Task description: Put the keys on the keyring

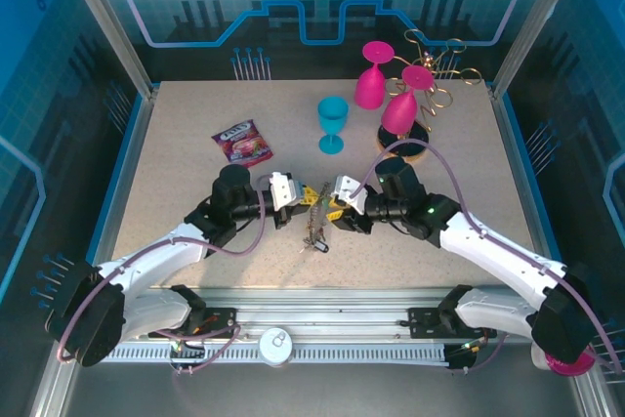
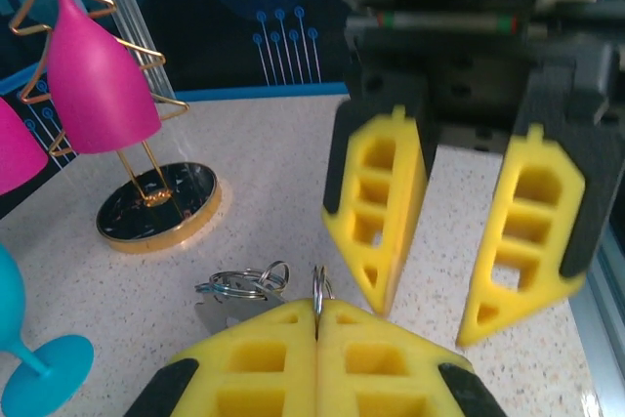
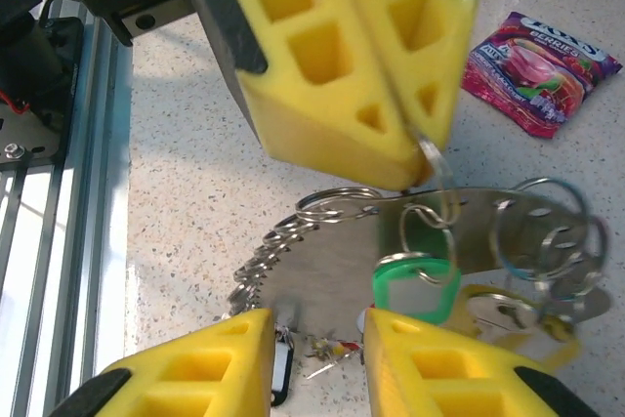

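Observation:
The keyring (image 1: 317,227) hangs from my left gripper above the table's middle as a shiny metal piece (image 3: 342,261) fringed with small split rings. The keys on it include a green-headed one (image 3: 415,285) and a yellowish one (image 3: 508,314). My left gripper (image 1: 309,194) is shut on a thin wire ring (image 2: 319,288) at the bunch's edge, pinched upright between its pads (image 3: 410,175). Beside that ring hang more rings and a flat key (image 2: 234,292). My right gripper (image 1: 335,210) faces the left one, open, its fingers (image 2: 376,202) apart. It hangs near the bunch (image 3: 314,324) with nothing between its fingers.
A purple snack packet (image 1: 242,142) lies at the back left. A teal goblet (image 1: 332,122) stands behind the grippers. Two pink goblets (image 1: 371,73) hang on a gold wire rack with a round dark base (image 2: 156,207) at the back right. The metal rail (image 3: 49,192) runs along the near edge.

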Robot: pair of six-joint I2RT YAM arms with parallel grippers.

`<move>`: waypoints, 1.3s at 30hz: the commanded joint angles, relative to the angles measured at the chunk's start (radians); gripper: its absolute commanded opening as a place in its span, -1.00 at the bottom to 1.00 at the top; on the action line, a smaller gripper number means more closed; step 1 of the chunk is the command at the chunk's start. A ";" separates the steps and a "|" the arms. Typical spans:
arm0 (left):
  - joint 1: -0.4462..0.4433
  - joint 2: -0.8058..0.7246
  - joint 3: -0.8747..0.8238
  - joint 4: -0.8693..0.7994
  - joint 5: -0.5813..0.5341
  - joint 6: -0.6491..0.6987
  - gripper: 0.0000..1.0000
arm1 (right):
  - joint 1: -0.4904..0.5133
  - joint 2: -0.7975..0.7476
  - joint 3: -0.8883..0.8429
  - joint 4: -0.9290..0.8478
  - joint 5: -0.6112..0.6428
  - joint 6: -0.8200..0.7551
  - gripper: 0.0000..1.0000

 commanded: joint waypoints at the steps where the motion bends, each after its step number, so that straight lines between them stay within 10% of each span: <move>1: 0.005 -0.013 -0.006 0.128 0.034 -0.082 -1.00 | 0.019 0.013 -0.015 0.120 0.069 0.032 -0.36; 12: 0.005 0.012 -0.006 0.169 0.061 -0.117 -1.00 | 0.023 0.023 -0.007 0.154 0.114 0.033 -0.25; 24: 0.008 0.018 -0.012 0.204 0.060 -0.133 -1.00 | 0.048 0.036 0.046 0.052 0.130 -0.040 -0.85; 39: 0.019 0.019 -0.016 0.192 0.067 -0.113 -1.00 | 0.075 0.060 0.119 -0.009 0.202 -0.065 -1.00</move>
